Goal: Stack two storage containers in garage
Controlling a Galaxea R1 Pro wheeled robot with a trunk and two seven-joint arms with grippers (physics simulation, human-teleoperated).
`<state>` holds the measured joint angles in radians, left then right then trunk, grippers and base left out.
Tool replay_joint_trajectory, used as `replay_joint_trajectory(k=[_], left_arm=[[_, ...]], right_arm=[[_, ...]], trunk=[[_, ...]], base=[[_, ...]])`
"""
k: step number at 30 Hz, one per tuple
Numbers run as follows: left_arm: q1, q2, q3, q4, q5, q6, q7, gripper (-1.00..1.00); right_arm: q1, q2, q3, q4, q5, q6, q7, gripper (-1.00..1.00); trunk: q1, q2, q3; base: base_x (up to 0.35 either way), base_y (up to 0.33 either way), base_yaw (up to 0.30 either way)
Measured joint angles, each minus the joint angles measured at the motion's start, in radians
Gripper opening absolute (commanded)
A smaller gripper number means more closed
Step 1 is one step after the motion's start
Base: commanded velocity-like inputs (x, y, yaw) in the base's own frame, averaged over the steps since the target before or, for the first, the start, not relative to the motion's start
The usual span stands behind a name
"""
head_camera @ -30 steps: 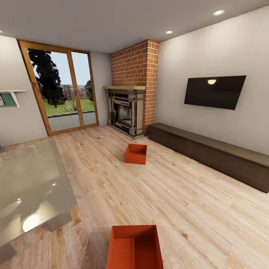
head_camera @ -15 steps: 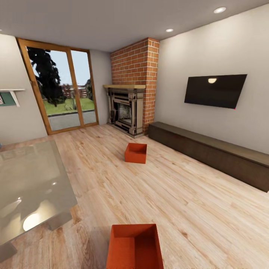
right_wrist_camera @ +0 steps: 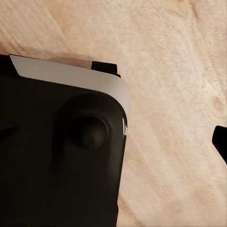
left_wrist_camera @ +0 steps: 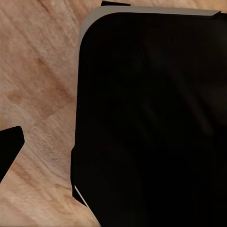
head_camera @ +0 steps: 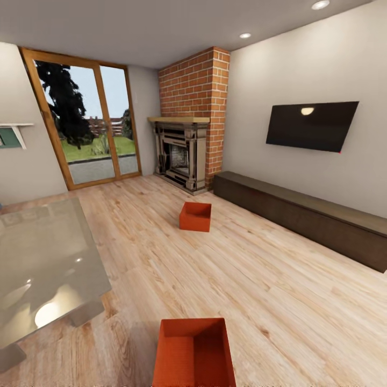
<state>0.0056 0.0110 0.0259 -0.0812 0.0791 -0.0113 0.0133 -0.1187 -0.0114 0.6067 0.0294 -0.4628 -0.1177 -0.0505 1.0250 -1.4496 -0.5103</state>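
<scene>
Head cam is in the living room, on light wood-plank flooring (head_camera: 258,279). Two orange-red storage containers are on it, both upright and open-topped, well apart from each other.

Near container (head_camera: 193,352): right at the bottom edge of the head view, roughly centred, cut off by the frame. Its interior looks bare as far as it shows. It sits just past the near corner of the glass-topped table (head_camera: 43,269), not touching it.

Far container (head_camera: 195,216): mid-floor, in front of the fireplace (head_camera: 180,153), between the fireplace hearth and the table's far end. It is near the left end of the long dark low cabinet (head_camera: 306,217) but clear of it. Nothing touches it.

Surroundings: a red-brick chimney (head_camera: 194,83) in the corner, a black wall screen (head_camera: 312,126) above the cabinet, wood-framed glass doors (head_camera: 86,126) on the back wall with lawn and trees outside, and a small shelf (head_camera: 13,134) on the left wall.

Left wrist cam: a dark rounded robot body panel (left_wrist_camera: 151,118) blocks most of the frame, with wood planks beside it. The dark wedge at the frame edge is unidentifiable. Left pincer state: cannot tell.

Right wrist cam: a dark housing with a grey edge strip (right_wrist_camera: 61,151) sits over wood planks. Right pincer state: cannot tell.

Neither container is held by anything visible.
</scene>
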Motion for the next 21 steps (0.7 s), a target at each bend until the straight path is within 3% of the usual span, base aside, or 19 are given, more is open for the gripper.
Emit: replay_joint_trajectory(k=[21], left_arm=[[0.000,0.000,0.000,0.000,0.000,0.000,0.000,1.00]], right_arm=[[0.000,0.000,0.000,0.000,0.000,0.000,0.000,1.00]], trunk=[[0.000,0.000,-0.033]], base=[[0.000,0.000,0.000]])
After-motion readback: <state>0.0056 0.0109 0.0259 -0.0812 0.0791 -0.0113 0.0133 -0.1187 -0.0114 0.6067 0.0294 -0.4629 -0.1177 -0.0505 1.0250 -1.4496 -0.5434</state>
